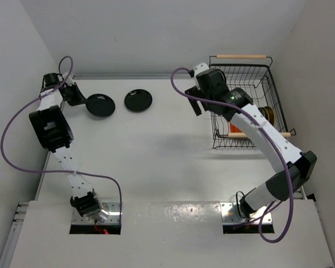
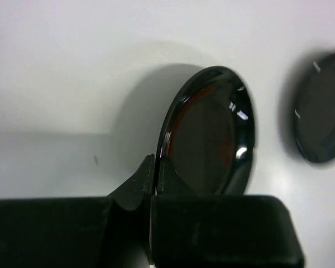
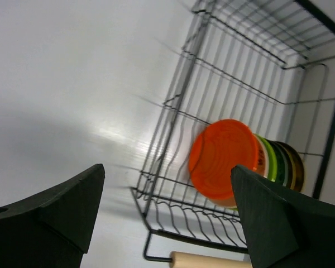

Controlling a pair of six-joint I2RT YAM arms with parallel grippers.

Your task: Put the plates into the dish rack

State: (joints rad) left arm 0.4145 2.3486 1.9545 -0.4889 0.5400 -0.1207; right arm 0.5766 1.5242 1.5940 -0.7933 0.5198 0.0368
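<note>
The left wrist view shows the left fingers [image 2: 135, 187] pressed together on the near rim of a glossy round black plate [image 2: 209, 134]. The plate appears tilted up just beyond the fingertips. Whether its far rim rests on the white desk [image 2: 56, 67] cannot be told. A second round black plate [image 2: 321, 109] lies farther out, to the right of those fingers. It is apart from the pinched one and cut off by the frame edge. From overhead the pinch itself is too small to make out. There the gripped plate meets the fingers and the other plate lies just past it.

The right wrist view shows the right fingers [image 3: 61, 212] spread wide above the desk, gripping nothing. Ahead of them, nearer the right fingertip, is a rectangular black wire dish rack [image 3: 234, 67]. Inside it a row of plates stands on edge. An orange-red round plate [image 3: 223, 159] faces the fingers, with cream, lime green and darker brown rims packed behind it. Their number is hard to count. A light wooden rod handle [image 3: 206, 259] is cut off at the bottom edge. Overhead, the right arm [image 1: 257, 125] covers part of the rack, and only a brown sliver and a bit of orange of those plates show.
</note>
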